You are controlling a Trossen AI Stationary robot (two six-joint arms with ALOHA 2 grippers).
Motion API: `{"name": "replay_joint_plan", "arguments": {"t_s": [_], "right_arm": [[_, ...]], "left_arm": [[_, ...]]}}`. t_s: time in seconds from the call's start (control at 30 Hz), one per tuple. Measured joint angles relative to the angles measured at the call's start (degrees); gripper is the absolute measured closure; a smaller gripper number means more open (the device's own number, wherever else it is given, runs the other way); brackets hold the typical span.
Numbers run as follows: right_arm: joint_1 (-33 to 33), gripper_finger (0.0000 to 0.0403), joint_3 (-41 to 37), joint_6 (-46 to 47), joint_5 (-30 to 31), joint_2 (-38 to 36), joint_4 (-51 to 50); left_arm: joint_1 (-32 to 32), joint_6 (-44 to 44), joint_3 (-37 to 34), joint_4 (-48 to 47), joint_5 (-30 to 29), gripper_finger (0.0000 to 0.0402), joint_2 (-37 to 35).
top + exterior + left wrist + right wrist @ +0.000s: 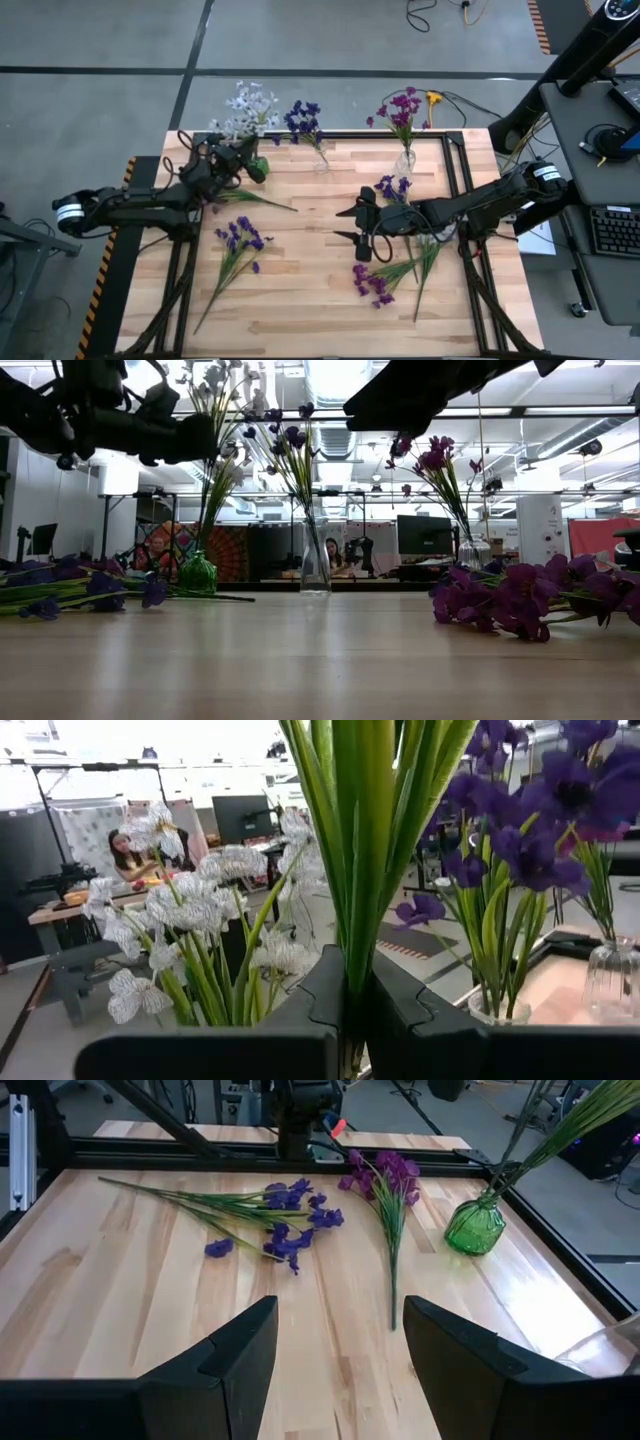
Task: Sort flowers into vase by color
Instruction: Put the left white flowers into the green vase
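Observation:
My left gripper (245,152) is at the table's far left, above the green vase (198,573), shut on upright green stems (360,870). Whitish sprigs (245,105) stand in that vase. Dark blue-violet sprigs (303,120) fill the middle clear vase (315,565), and magenta ones (402,108) the right clear vase (405,160). A magenta sprig (385,1175) and blue-violet sprigs (270,1220) lie flat on the left half of the table. My right gripper (360,228) hovers open over the table's middle. More blue-violet (392,187) and magenta (372,285) sprigs lie beneath the right arm. My left gripper pinches a bundle of green stems (355,970) between its two fingers (320,1000). The fingers come in level and lie across the stems. The stems stand upright, rising above the fingers out of the wrist view, so their blossoms do not show there. Their lower ends are hidden.
A black frame (455,170) runs around the wooden tabletop (300,290), whose near middle is bare. A desk with a keyboard (612,230) stands to the right. People sit in the room beyond the table (125,855).

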Motion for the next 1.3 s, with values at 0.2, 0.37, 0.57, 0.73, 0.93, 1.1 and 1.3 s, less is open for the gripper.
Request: {"name": "replay_joint_plan", "arguments": {"t_s": [0.2,0.37,0.57,0.73,0.93,1.1,1.3], "right_arm": [[-0.1,0.0193,0.0,0.1,0.0,0.0,0.0],[-0.1,0.0193,0.0,0.4,0.0,0.0,0.0],[-0.2,0.0193,0.0,0.6,0.0,0.0,0.0],[-0.2,0.0193,0.0,0.6,0.0,0.0,-0.1],[-0.2,0.0193,-0.1,0.7,0.0,0.0,-0.1],[-0.2,0.0193,-0.1,1.0,0.0,0.0,-0.1],[-0.2,0.0193,-0.1,1.0,0.0,0.0,-0.1]], "left_arm": [[0.8,0.0,0.0,-0.2,-0.5,0.04,0.0],[1.1,0.0,0.0,0.7,-0.5,0.04,-0.1],[1.5,0.2,0.1,2.8,-0.5,0.04,-0.2],[2.7,-2.2,0.1,2.6,-0.5,0.04,0.4],[3.9,-4.9,0.0,2.4,-0.5,0.04,1.8],[3.9,-5.0,0.0,2.4,-0.8,0.04,2.6],[3.9,-5.8,0.0,2.4,-1.0,0.0391,3.0]]}}
